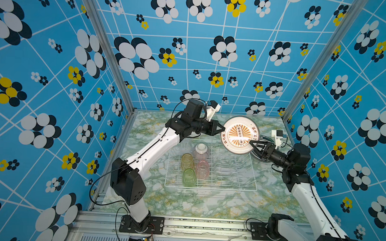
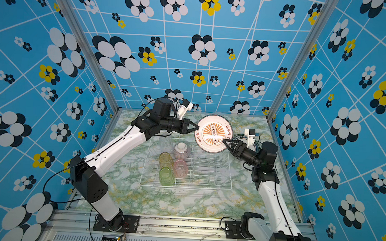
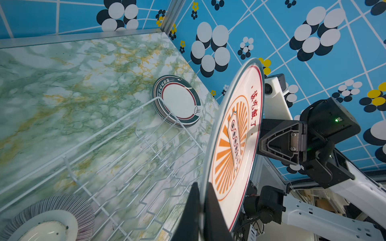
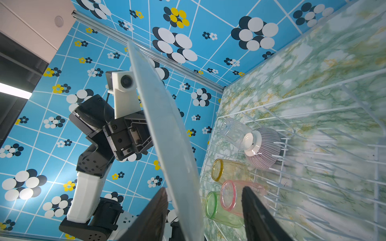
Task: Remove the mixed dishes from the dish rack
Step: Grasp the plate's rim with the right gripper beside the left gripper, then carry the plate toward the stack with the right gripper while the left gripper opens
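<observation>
The green-marbled surface spreads below both pairs of fingers. On it, beneath them, sits the dish rack, a wide white wire basket with upright prongs.

A round white plate, printed with an orange sunburst and red characters, hangs in the air between the two pairs of fingers. It is above the rack's far end and tilted on edge, with its printed face toward the top views. The left fingers are pinched tight on its rim. The right fingers stand apart astride the opposite rim. In the right wrist view one finger is close beside the plate and the other well clear of its plain underside, so they do not clamp it.

Under the right fingers, on the surface just outside the rack's corner, lies a dark-rimmed plate. Its layered edge suggests more than one.

Below the left fingers, at the rack's other end, a pinkish-purple ribbed bowl rests upside down, white foot up. Just beside it stands a clear tumbler. On the bowl's side away from the left fingers stand an amber tumbler, a pink tumbler and a green tumbler, close together.
</observation>
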Robot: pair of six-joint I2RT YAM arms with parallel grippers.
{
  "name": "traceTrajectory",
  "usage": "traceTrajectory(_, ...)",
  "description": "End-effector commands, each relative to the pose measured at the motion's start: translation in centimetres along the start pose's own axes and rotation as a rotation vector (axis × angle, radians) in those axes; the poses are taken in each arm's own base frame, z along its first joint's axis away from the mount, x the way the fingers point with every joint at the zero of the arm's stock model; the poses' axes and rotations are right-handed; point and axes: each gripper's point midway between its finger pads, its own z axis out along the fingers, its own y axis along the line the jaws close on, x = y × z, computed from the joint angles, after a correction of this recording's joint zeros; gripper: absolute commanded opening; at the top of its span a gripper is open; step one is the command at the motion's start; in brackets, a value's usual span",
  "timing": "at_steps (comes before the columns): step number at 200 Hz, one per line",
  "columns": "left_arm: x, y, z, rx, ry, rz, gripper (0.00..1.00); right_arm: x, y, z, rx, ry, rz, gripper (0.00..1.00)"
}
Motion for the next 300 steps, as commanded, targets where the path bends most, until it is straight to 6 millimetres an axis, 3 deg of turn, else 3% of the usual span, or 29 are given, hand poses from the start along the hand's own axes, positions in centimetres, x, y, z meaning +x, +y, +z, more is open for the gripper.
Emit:
traceTrajectory(1, -0.7, -0.9, 0.9, 0.082, -0.017, -0.01, 0.0, -1.1, 1.5, 0.6, -0.039, -0.035, -0.038, 0.49)
traceTrajectory(79, 0.0, -0.3, 1.7, 0.01, 0.007, 0.034, 0.02, -2.5, 1.1, 0.9, -0.012, -0.089, -0.013, 0.0)
traceTrajectory(107, 0.3, -0.1, 1.5, -0.015, 0.028, 0.061, 0.08, -3.0, 0.4, 0.9, 0.022, -0.116, -0.002, 0.0)
traceTrajectory(112, 0.4, -0.2, 1.5, -0.011, 0.034, 0.067, 0.27, -3.1, 0.4, 0.8, 0.024, -0.122, -0.004, 0.0)
traceTrajectory(114, 0.5, -0.2, 1.5, -0.009, 0.038, 0.068, 0.53, -3.2, 0.4, 0.8, 0.026, -0.125, -0.003, 0.0)
traceTrajectory(115, 0.5, -0.3, 1.5, -0.008, 0.039, 0.069, 0.75, -3.2, 0.4, 0.8, 0.026, -0.125, -0.003, 0.0)
traceTrajectory(116, 0.5, -0.3, 1.5, -0.006, 0.04, 0.071, 0.85, -3.2, 0.4, 0.8, 0.027, -0.128, -0.003, 0.0)
traceTrajectory(118, 0.5, -0.3, 1.5, -0.006, 0.043, 0.073, 0.97, -3.2, 0.4, 0.8, 0.029, -0.129, -0.002, 0.0)
traceTrajectory(120, 0.6, -0.3, 1.5, -0.005, 0.045, 0.074, 1.0, -3.3, 0.4, 0.8, 0.029, -0.131, -0.004, 0.0)
traceTrajectory(143, 0.8, -0.3, 1.1, -0.026, 0.043, 0.099, 0.99, -3.7, 0.3, 0.6, 0.063, -0.147, -0.019, 0.0)
traceTrajectory(163, 0.8, 0.5, 0.1, -0.124, 0.018, 0.144, 0.99, -4.4, -1.2, 0.0, 0.171, -0.17, -0.018, 0.0)
traceTrajectory(184, 1.2, 1.6, -1.3, -0.25, 0.018, 0.21, 0.99, -5.8, -3.8, -1.4, 0.292, -0.224, 0.03, 0.0)
traceTrajectory(208, 1.8, 2.4, -3.2, -0.386, 0.018, 0.283, 0.99, -8.3, -7.7, -4.5, 0.425, -0.321, 0.108, 0.0)
traceTrajectory(241, 3.3, 2.5, -4.4, -0.415, 0.061, 0.303, 0.99, -10.5, -13.2, -8.3, 0.603, -0.402, 0.175, 0.0)
traceTrajectory(268, 4.4, 3.6, -5.5, -0.494, 0.065, 0.327, 0.99, -11.3, -16.8, -9.2, 0.65, -0.418, 0.242, 0.0)
traceTrajectory(300, 5.3, 4.2, -6.5, -0.533, 0.084, 0.351, 0.99, -11.5, -19.6, -9.1, 0.686, -0.422, 0.28, 0.0)
